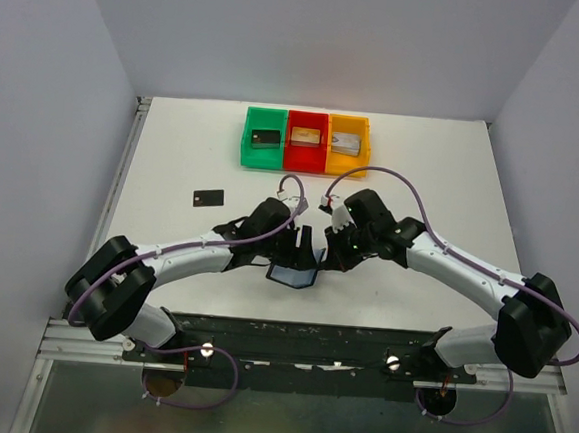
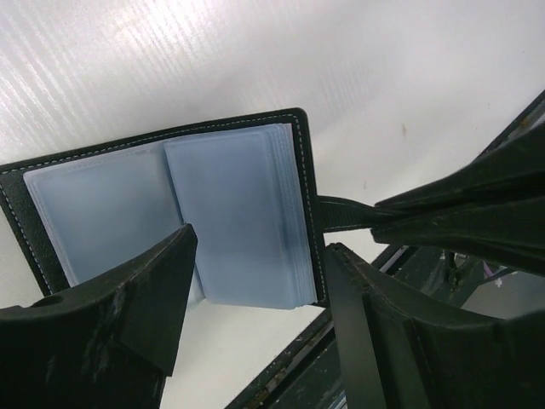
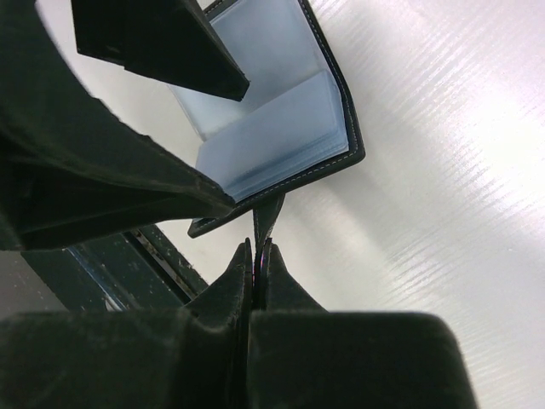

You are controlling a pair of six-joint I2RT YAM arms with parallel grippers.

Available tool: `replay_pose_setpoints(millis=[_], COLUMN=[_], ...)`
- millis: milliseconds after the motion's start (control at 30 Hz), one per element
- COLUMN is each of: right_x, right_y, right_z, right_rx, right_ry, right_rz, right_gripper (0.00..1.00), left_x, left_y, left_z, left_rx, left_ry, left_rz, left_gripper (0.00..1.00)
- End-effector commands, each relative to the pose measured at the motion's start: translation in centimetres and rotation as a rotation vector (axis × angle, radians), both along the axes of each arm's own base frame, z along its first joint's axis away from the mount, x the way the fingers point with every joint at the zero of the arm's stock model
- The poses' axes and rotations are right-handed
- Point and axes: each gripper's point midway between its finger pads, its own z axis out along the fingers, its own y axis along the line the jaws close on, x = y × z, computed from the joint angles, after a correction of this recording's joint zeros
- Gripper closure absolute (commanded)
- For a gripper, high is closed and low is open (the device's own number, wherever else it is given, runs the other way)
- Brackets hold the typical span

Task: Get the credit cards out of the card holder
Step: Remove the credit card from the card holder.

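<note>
Card holder [image 2: 230, 204] spread beneath wide-open left pincer [image 2: 260, 256], tab [image 3: 268, 215] inside tight-shut right pincer [image 3: 255, 254]

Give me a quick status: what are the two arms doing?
Left gripper open over card holder, lying spread. Right gripper shut on its tab. One black card out on table. Nothing blocking.

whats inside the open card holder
Stacked blue-grey sleeves fill the card holder; no card shows in them. The left gripper covers the left page's lower part.
</note>
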Motion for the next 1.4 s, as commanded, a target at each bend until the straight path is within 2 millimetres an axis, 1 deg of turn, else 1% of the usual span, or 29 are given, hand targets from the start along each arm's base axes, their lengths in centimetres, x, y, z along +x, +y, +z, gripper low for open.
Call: replay_pose_setpoints(millis=[0,133,367,467,767,1067,1267,1367], right_x=[-0.2,-0.4,-0.5,-0.4,-0.5,-0.6,-0.5,-0.6], right_y=[0.1,0.1,0.1,0.2,0.2,0.2,0.1,0.1], right_z=[0.6,0.4,0.6,0.8,0.8,0.8,0.9,1.0], right_rx=[0.037,0.037,0.044,0.051,0.05,0.052,0.048,0.048], right_ry=[-0.002,0.003,0.003,0.0,0.003,0.005,0.0,-0.002], right_rz=[0.006,0.007,0.011,0.011,0.012,0.014,0.012,0.013], right_gripper=[1.0,0.99,1.0,1.0,1.0,1.0,0.99,1.0], left_x=[0.5,0.5,0.5,0.5,0.3,0.0,0.1,0.0], left_y=[-0.2,-0.1,0.6,0.6,0.3,0.4,0.9,1.3], left_z=[2.3,2.6,0.2,-0.2,-0.8,-1.9,-2.4,-2.8], left_rx=[-0.053,-0.059,0.02,0.026,0.028,0.041,0.066,0.086], left_ry=[-0.064,-0.069,-0.032,-0.026,-0.01,0.008,0.003,0.007], left_rz=[0.019,0.019,0.031,0.033,0.014,0.009,0.015,0.022], left_gripper=[0.26,0.26,0.3,0.31,0.33,0.38,0.44,0.45])
